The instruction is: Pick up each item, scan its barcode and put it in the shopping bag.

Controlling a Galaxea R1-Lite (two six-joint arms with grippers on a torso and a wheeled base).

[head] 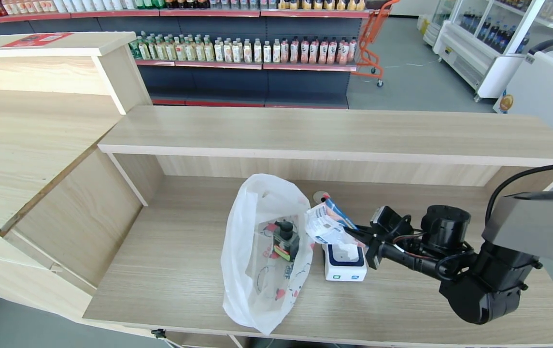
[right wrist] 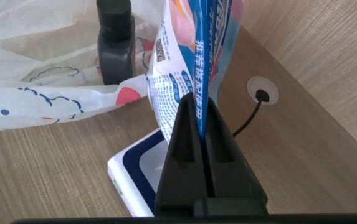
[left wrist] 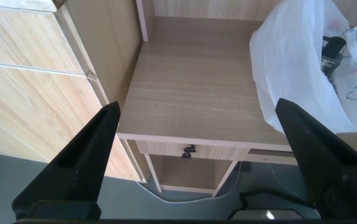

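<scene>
My right gripper (head: 353, 232) (right wrist: 200, 134) is shut on the edge of a white and blue snack packet (head: 327, 223) (right wrist: 190, 59). It holds the packet just above the white and blue barcode scanner (head: 345, 261) (right wrist: 138, 174) on the counter. To the left of the scanner stands the open white shopping bag (head: 259, 251) (left wrist: 296, 68) (right wrist: 35, 102), with a dark bottle (head: 286, 240) (right wrist: 114, 43) inside it. My left gripper (left wrist: 203, 158) hangs open off the counter's front left edge, with nothing between its fingers.
The work surface is a wooden counter (head: 170, 261) recessed under a raised shelf (head: 334, 133). A cable grommet (head: 320, 196) (right wrist: 262, 94) sits behind the scanner. Wooden cabinets (left wrist: 35, 93) stand at the left. Store shelves of bottles (head: 247, 50) line the back.
</scene>
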